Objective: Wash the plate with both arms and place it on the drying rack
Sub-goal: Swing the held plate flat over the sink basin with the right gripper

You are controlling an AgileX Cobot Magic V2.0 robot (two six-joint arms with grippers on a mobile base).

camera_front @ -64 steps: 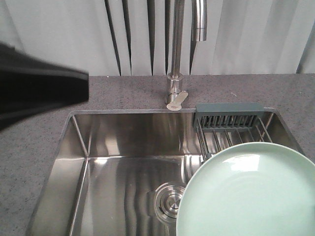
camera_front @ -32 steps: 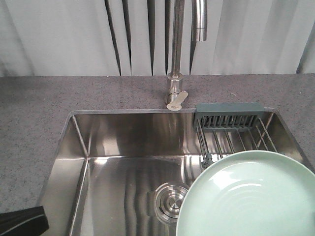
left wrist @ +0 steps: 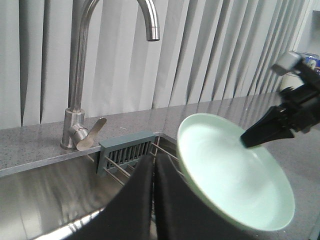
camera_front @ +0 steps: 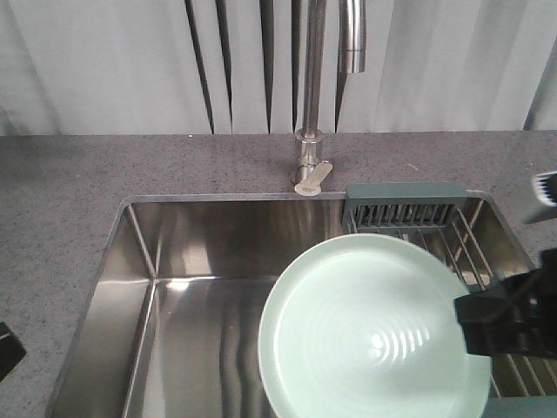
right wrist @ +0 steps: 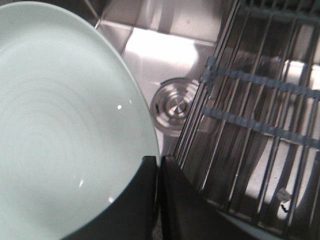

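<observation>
The pale mint-green plate hangs tilted over the steel sink, its face towards the front view. My right gripper is shut on the plate's right rim; in the right wrist view its fingertips pinch the rim of the plate. The left gripper is shut with nothing between its fingers, just left of the plate and in front of the drying rack. In the front view only a black corner of the left arm shows at the lower left edge. The drying rack sits across the sink's right end.
A tall steel faucet with a lever stands behind the sink on the grey speckled counter. The sink's drain lies below the plate. The sink wall bounds the left. Pale curtains hang behind.
The plate has swung left and back over the sink, and the right gripper has come into the front view. The left arm dropped from upper left to the lower left corner.
</observation>
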